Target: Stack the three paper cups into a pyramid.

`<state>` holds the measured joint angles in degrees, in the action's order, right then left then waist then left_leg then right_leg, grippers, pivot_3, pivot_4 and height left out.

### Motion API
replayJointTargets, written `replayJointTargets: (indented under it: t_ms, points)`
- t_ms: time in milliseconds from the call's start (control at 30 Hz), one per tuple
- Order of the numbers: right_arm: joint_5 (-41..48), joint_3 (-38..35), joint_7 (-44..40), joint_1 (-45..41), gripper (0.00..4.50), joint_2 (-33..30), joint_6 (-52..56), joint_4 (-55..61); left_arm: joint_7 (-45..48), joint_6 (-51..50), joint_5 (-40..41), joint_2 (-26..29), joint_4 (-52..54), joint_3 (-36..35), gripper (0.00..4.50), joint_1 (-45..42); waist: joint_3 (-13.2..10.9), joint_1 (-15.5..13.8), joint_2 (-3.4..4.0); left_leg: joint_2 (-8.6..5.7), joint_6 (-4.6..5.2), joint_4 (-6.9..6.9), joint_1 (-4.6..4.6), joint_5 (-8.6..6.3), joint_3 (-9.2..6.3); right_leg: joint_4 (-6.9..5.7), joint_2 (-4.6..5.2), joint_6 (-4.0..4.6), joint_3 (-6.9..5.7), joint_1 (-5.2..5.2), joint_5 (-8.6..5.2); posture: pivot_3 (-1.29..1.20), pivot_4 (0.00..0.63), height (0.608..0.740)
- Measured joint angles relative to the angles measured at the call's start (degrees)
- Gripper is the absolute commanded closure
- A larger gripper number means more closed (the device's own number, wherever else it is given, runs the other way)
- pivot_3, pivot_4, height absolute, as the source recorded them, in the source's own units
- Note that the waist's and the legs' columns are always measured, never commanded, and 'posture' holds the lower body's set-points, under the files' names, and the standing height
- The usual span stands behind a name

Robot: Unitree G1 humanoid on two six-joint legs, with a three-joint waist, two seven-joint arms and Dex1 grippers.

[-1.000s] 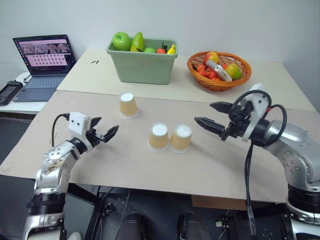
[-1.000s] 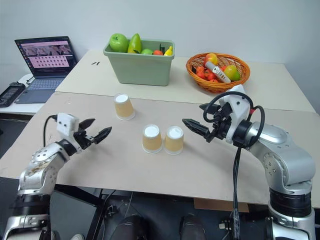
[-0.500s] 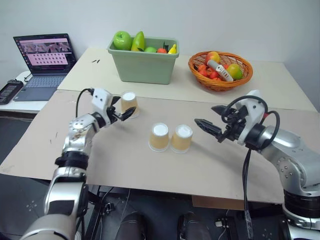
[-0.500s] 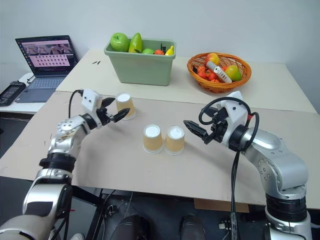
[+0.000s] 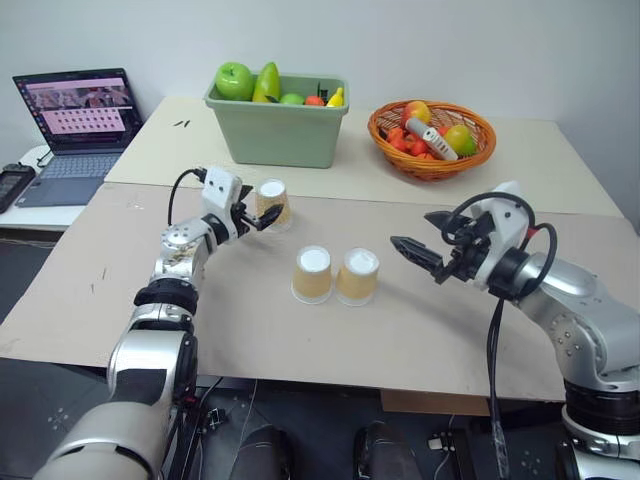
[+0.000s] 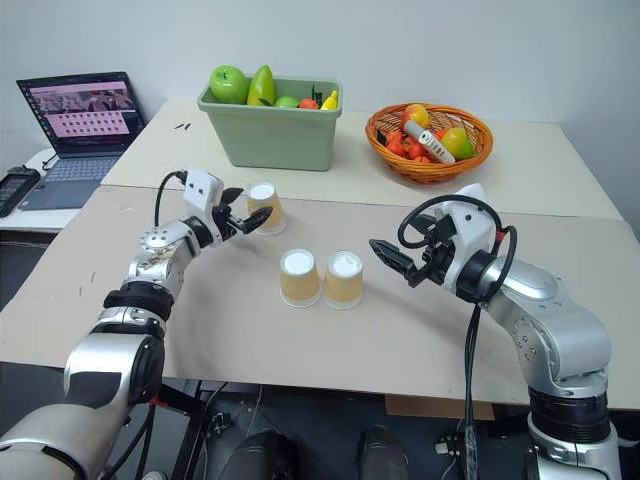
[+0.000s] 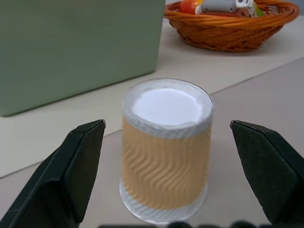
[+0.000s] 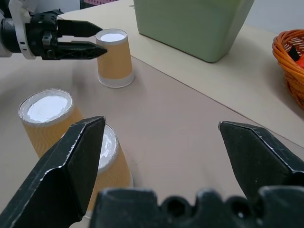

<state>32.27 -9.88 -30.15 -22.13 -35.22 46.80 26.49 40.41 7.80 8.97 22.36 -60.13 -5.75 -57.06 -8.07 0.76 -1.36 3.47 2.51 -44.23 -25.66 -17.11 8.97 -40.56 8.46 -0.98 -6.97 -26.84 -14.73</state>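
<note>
Three paper cups stand upside down on the tan table (image 5: 470,330), white bases up. Two of them (image 5: 312,274) (image 5: 357,277) sit side by side in the middle. The other cup (image 5: 272,203) stands farther back on the left. My left gripper (image 5: 262,214) is open, pointing level at that far cup. In the left wrist view the cup (image 7: 166,156) sits between the two black fingers (image 7: 80,156) with a gap on each side. My right gripper (image 5: 412,229) hangs open to the right of the middle pair, holding nothing; its wrist view shows the nearest cup (image 8: 111,161) by one finger.
A green bin (image 5: 280,130) of fruit stands just behind the far cup. An orange basket (image 5: 432,140) of fruit is at the back right. A laptop (image 5: 72,120) sits on the side table at far left.
My left arm has swung forward and up from the table's near left, so its open jaws now flank the far cup. The right gripper has stayed where it was.
</note>
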Motion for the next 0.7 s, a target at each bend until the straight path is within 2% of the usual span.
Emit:
replayJointTargets:
  t_ms: [700]
  points:
    - [-0.2,-0.1,0.9,0.0,0.04,0.1,-1.2,-1.2,-2.2,2.0,-4.8,-4.0,-11.4,0.8,0.0,-6.6,0.0,0.0,-0.04,-0.04,0.0,-0.02,-0.1,0.0,-0.04,-0.05,0.01,-0.02,-0.02,-0.08,-0.01,0.0,0.15,0.674]
